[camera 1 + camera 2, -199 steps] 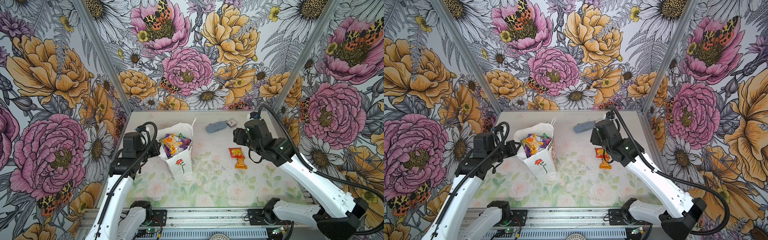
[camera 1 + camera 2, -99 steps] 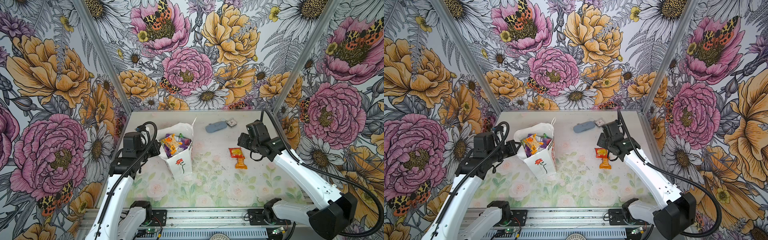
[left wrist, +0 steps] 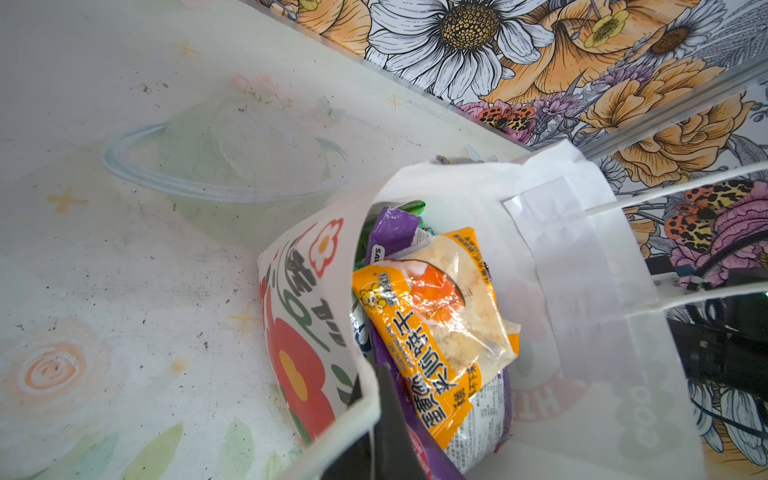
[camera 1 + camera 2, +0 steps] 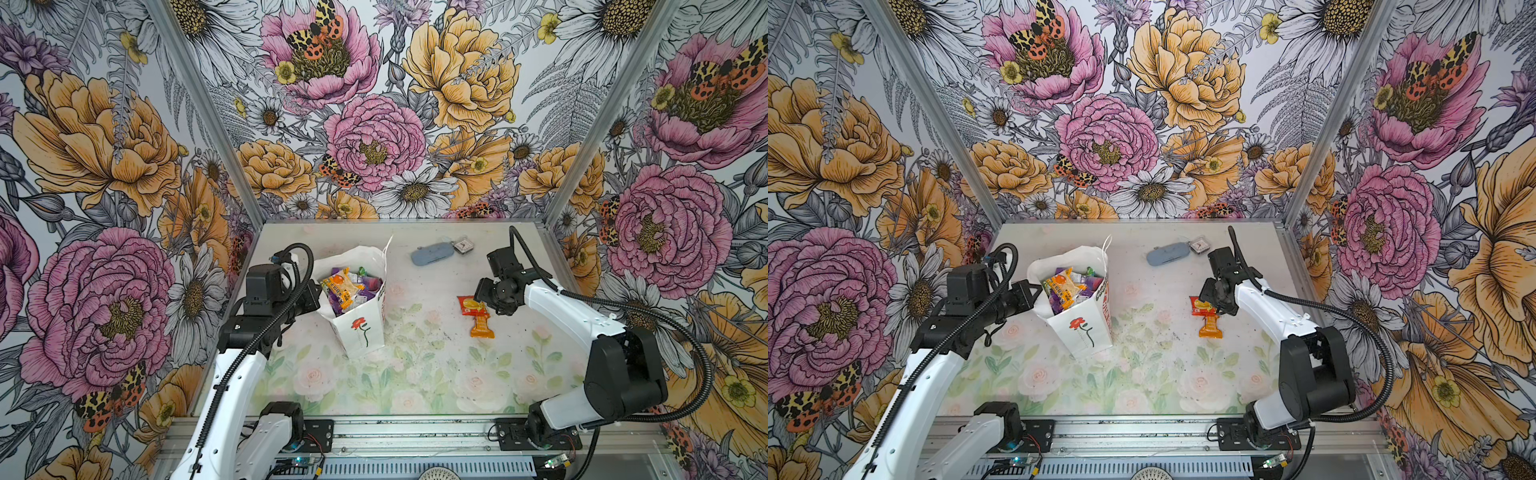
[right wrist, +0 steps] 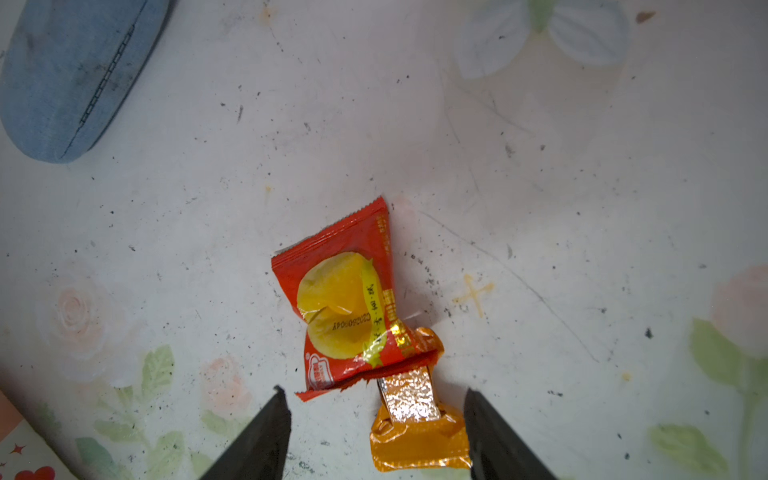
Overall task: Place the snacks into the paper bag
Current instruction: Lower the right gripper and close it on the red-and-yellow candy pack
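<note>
One paper bag (image 4: 361,332) stands centre-left in both top views, with the left gripper (image 3: 372,399) pinched together on its rim. Inside, an orange-and-clear packet (image 3: 432,332) bears Chinese lettering. Two more lie right of centre: a red-yellow packet (image 5: 345,303) overlapping a small orange wrapper (image 5: 415,440), under the right gripper (image 5: 376,394), its jaws apart.

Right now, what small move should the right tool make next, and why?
Probably lower the right tool and close on the orange foil packet: its jaws stand open astride that packet, which lies on the table partly under the red-and-yellow crinkly packet. The left tool pinches the white paper bag rim open.
</note>
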Robot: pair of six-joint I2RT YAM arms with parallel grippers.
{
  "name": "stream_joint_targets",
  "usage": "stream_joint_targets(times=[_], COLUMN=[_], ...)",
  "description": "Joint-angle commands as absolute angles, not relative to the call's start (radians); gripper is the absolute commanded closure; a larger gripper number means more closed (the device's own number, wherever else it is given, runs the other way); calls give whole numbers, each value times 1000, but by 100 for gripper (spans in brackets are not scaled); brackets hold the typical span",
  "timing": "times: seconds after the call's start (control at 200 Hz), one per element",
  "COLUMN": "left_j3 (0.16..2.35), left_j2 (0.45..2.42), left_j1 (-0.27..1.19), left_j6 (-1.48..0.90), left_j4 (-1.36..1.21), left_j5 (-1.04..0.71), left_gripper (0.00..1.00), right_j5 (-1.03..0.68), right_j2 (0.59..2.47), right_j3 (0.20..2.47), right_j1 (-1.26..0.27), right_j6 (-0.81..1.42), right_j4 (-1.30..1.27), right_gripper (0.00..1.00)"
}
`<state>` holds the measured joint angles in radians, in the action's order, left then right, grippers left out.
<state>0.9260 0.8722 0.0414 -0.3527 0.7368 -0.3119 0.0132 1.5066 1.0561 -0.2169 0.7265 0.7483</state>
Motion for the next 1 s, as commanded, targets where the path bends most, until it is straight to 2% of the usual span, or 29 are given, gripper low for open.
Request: stream_joint_targets(times=[0.0,0.32,0.676,0.996], left_j3=[936,937,937,937], left_j2=[838,845,844,843], left_j1=[30,33,32,32], left_j6=[-347,-348,-349,-348], left_j4=[638,637,636,636], left_j5=[-323,-326,-326,-326], left_gripper=[97,96,96,96], right_j5=[-42,-112,-124,-118], right_j2=[1541,1698,1753,1679], right_j3=[1063,1082,1098,1078], right_j1=[-187,-174,-178,-187], right_j6=[639,514,502,513], right_j4=[695,687,680,677], right_gripper=[32,37,59,75])
